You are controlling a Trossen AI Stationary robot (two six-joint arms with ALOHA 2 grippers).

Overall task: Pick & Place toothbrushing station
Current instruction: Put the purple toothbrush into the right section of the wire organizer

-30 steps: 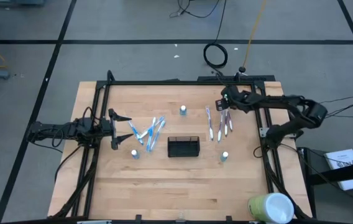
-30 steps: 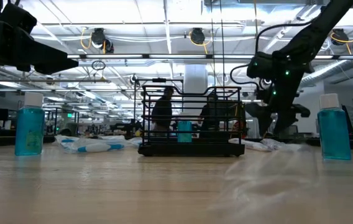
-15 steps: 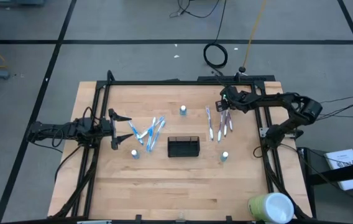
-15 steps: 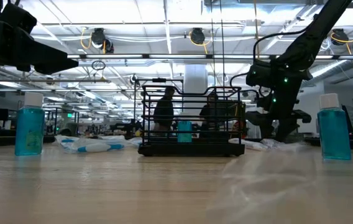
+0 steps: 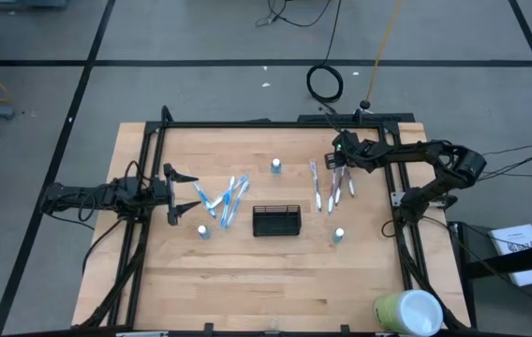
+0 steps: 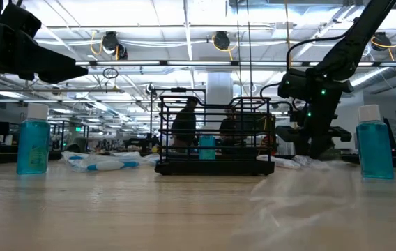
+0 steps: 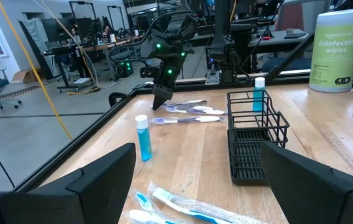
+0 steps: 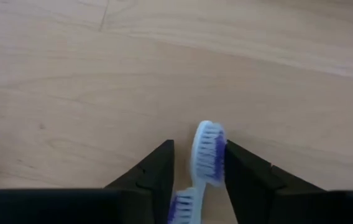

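The toothbrushing station, a small black wire holder (image 5: 276, 221), stands on its base at the middle of the table and also shows in the left wrist view (image 7: 254, 146). It shows nothing inside. Purple toothbrushes (image 5: 328, 187) lie flat to its far right, and blue ones (image 5: 224, 197) to its far left. My right gripper (image 5: 338, 154) points down over the purple toothbrushes. It is open, with its fingers on either side of one brush's head (image 8: 206, 149). My left gripper (image 5: 184, 194) waits open and empty at the table's left. My right gripper comes from above, pointing down, with one finger on each side of the toothbrush's bristle head (image 8: 209, 140), which lies on the table. One finger (image 8: 242, 171) stands close against the head and the other stands apart. I cannot tell whether it touches.
Three small blue bottles stand around the holder: one far (image 5: 275, 166), one near left (image 5: 203, 231) and one near right (image 5: 338, 235). A canister of wipes (image 5: 406, 312) stands at the near right corner. A black metal frame (image 5: 275, 123) runs around the table.
My right arm has drawn its elbow in toward the table. Its gripper has shifted a little toward the table's right edge and stays over the purple toothbrushes.
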